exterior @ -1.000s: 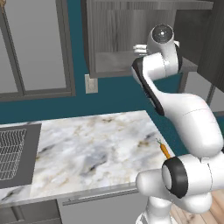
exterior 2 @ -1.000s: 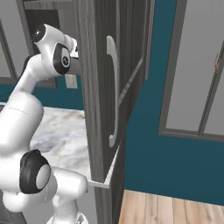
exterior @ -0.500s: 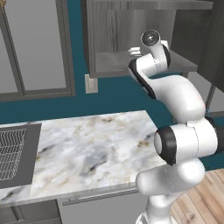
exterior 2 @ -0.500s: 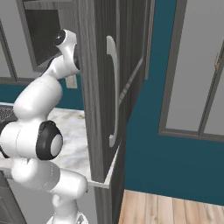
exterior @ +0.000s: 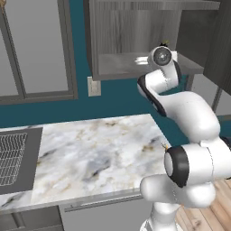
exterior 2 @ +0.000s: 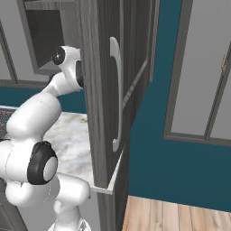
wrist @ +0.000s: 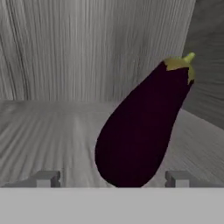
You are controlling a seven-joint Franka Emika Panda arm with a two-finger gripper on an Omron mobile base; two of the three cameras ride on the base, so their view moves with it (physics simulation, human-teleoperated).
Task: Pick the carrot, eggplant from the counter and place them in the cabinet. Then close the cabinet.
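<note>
Dark purple eggplant [wrist: 138,135] inside cabinet [exterior: 122,34], on grey shelf [wrist: 48,131]

eggplant [wrist: 140,131]: in cabinet [exterior: 135,36], on shelf [wrist: 52,131], just ahead of gripper [wrist: 113,178], between its fingertips, leaning right | counter [exterior: 90,153]: below gripper | cabinet back wall: behind eggplant

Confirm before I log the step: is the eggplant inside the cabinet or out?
Inside. The eggplant rests on the cabinet shelf, wood-grain walls behind.
</note>
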